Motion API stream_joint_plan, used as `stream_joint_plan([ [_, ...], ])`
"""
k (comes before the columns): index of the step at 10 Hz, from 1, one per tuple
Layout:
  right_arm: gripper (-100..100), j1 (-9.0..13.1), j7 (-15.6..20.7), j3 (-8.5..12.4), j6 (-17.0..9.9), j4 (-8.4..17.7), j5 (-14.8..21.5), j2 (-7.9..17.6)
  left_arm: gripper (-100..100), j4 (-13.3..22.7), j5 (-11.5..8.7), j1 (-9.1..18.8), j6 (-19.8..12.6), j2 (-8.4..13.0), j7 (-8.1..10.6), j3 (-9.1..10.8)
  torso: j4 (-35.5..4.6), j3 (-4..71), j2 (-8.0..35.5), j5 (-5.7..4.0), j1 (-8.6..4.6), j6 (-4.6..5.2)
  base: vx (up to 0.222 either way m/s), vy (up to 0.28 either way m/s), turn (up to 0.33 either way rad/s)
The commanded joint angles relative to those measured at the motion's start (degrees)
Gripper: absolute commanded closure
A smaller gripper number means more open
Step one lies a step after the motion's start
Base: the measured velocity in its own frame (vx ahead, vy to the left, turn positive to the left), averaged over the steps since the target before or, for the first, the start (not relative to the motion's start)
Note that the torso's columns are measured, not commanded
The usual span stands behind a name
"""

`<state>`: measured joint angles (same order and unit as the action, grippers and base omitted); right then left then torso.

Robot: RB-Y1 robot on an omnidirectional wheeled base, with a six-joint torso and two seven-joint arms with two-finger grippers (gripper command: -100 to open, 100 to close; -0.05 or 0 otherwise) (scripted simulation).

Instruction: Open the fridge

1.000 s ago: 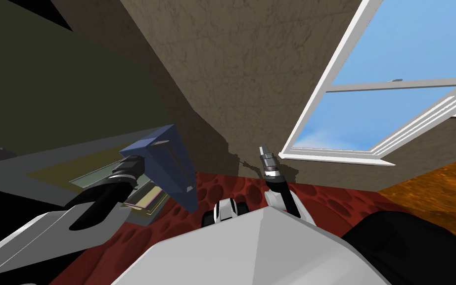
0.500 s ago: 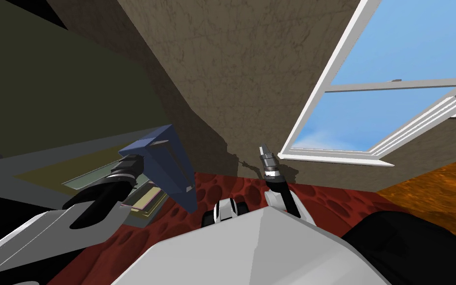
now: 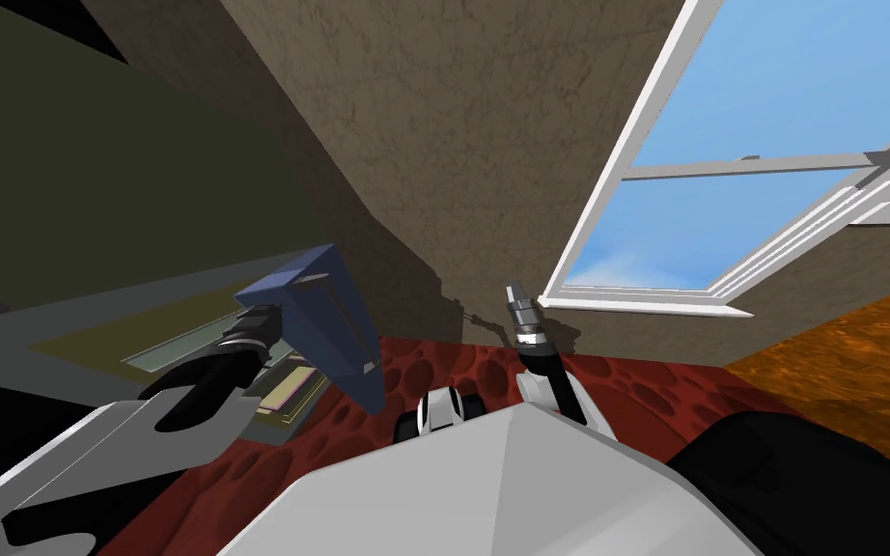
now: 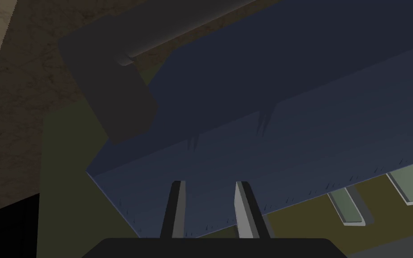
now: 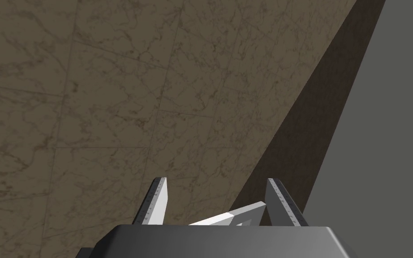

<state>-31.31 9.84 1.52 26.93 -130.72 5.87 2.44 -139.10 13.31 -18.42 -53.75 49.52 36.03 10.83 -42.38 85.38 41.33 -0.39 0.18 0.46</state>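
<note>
Poises the left gripper (image 4: 210, 182), fingers (image 4: 178, 206) narrowly parted, empty, at the edge of the blue fridge door (image 4: 290, 116) to push it wider; right gripper (image 5: 217, 179) spread, idle.

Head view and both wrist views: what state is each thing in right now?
fridge door: open, standing out from the cabinet, shelves showing behind it.
left gripper: close to the door's blue panel, handle not grasped.
right gripper: open, holding nothing, pointing at the wall.

Before us, the blue fridge door (image 4: 290, 112) looks matt and smooth, the brown wall (image 3: 453, 116) veined like stone tile, the red floor (image 3: 453, 362) pitted.
</note>
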Motion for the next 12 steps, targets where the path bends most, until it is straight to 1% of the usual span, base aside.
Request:
stream_joint_plan([
  [1,0,0.0,0.0,0.0,0.0,0.0,0.0,0.0,-100,0.6,-0.5,0.4,-0.1,0.1,-0.14,0.31,0.0,0.1,-0.2,0.01,0.07,0.03,-0.029,0.001,0.020],
  [2,0,0.0,0.0,0.0,0.0,0.0,0.0,0.0,100,1.5,-0.5,1.8,0.3,0.6,-0.12,1.51,0.1,0.0,-0.1,0.10,-0.07,-0.05,0.005,0.006,-0.015],
  [3,0,0.0,0.0,0.0,0.0,0.0,0.0,0.0,100,-1.3,0.3,-0.1,0.1,0.6,0.18,0.98,0.3,0.0,-0.2,0.29,0.08,-0.08,0.049,0.006,0.083],
  [4,0,0.0,0.0,0.0,0.0,0.0,0.0,0.0,100,-2.7,0.7,-1.0,0.0,0.6,0.32,0.71,0.4,-0.1,-0.1,0.47,0.15,-0.28,0.052,-0.014,0.154],
  [5,0,0.0,0.0,0.0,0.0,0.0,0.0,0.0,100,-2.1,0.5,-0.3,-0.3,0.5,0.10,0.70,0.4,-0.3,0.2,0.51,0.07,-0.27,0.009,-0.018,0.055],
  [6,0,0.0,0.0,0.0,0.0,0.0,0.0,0.0,-100,-2.3,1.3,0.0,-0.6,0.4,0.10,1.20,0.4,-0.4,0.4,0.53,0.13,-0.20,0.055,-0.101,0.021],
  [9,0,0.0,0.0,0.0,0.0,0.0,0.0,0.0,-100,-2.1,2.1,0.4,-1.0,0.3,0.02,1.83,0.0,-0.2,0.2,-0.04,-0.38,-0.03,0.074,-0.146,0.021],
  [11,0,0.0,0.0,0.0,0.0,0.0,0.0,0.0,-100,-1.9,2.8,0.7,-1.3,0.2,-0.04,2.34,-0.1,0.0,0.0,-0.10,-0.10,0.01,0.105,-0.122,0.008],
  [12,0,0.0,0.0,0.0,0.0,0.0,0.0,0.0,-100,-2.6,1.9,-0.2,-2.3,0.0,-0.26,1.04,0.0,0.1,-0.1,-0.13,-0.07,0.06,0.019,-0.073,0.039],
])
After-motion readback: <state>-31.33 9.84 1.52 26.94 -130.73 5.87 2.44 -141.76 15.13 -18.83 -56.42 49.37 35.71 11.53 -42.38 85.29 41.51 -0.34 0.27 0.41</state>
